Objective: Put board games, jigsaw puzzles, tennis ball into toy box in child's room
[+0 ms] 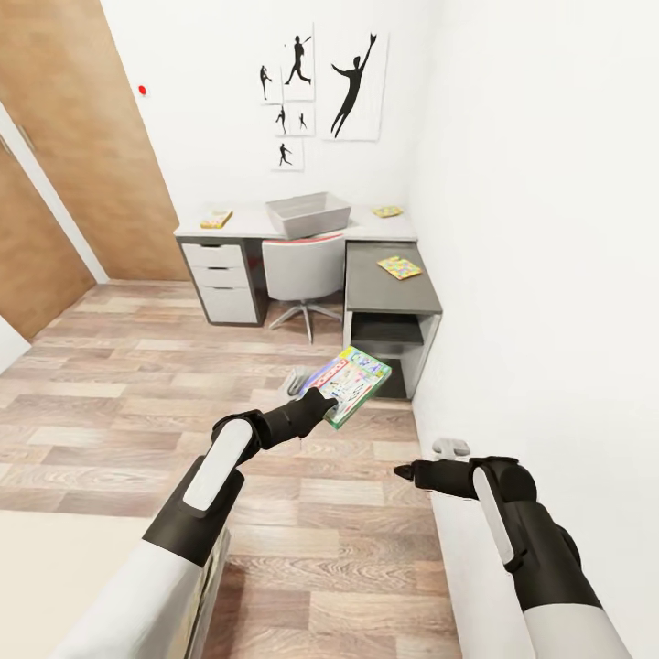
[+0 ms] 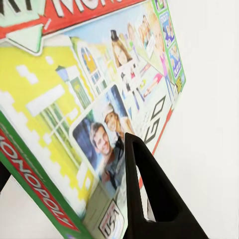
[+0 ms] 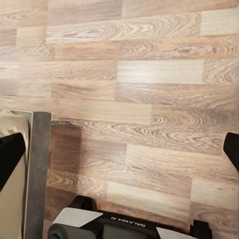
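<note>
My left gripper (image 1: 331,401) is shut on a green-edged Monopoly board game (image 1: 351,383), held tilted above the wood floor; one black finger (image 2: 149,191) lies across its printed lid (image 2: 74,99). My right gripper (image 1: 407,472) hangs open and empty over the floor, near the right wall. Ahead, the grey toy box (image 1: 308,215) stands on the table (image 1: 247,222). A flat yellow-and-red box (image 1: 217,220) lies at the table's left end. One jigsaw puzzle (image 1: 388,211) lies at its right end, and another (image 1: 399,267) on the lower dark grey cabinet. The tennis ball is out of view.
A grey swivel chair (image 1: 302,270) is tucked under the table, below the toy box. Wooden doors (image 1: 82,156) line the left wall, and a white wall (image 1: 549,275) runs close along my right. The bed's beige mattress (image 1: 55,567) and grey frame (image 3: 39,164) sit beside me.
</note>
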You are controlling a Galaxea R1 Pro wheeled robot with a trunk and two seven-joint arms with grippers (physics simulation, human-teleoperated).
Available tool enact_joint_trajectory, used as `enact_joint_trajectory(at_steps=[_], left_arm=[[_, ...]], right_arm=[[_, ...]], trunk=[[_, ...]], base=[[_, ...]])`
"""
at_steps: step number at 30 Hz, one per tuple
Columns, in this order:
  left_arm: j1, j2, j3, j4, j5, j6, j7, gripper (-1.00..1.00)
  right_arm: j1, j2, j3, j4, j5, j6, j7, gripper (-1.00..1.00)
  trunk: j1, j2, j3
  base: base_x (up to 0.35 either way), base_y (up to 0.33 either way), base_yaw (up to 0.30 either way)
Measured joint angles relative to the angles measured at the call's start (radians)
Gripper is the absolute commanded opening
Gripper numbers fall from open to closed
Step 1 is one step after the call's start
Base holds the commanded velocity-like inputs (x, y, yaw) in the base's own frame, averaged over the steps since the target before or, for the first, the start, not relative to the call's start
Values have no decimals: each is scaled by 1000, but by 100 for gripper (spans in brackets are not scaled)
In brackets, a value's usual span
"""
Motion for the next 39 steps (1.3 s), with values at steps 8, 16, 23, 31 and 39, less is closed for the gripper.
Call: enact_joint_trajectory(at_steps=[8, 16, 23, 31, 39], left_arm=[[0, 0, 0, 0, 0, 0, 0, -100], [0, 1, 0, 0, -1, 0, 1, -100], [0, 0, 0, 0, -4, 0, 1, -100], [0, 0, 0, 0, -9, 0, 1, -100], [0, 0, 0, 0, -11, 0, 2, -100]], right_arm=[[2, -1, 0, -3, 0, 0, 0, 100], [7, -1, 0, -5, -1, 1, 1, 100], [8, -1, 0, -10, -1, 1, 2, 100], [9, -1, 0, -17, 0, 1, 2, 100], [10, -1, 0, -20, 0, 1, 2, 100]], trunk=[[0, 0, 0], [0, 0, 0], [0, 0, 0], [0, 0, 0], [0, 0, 0]], base=[[340, 0, -1], [340, 0, 0], [340, 0, 0], [341, 0, 0], [340, 0, 0]])
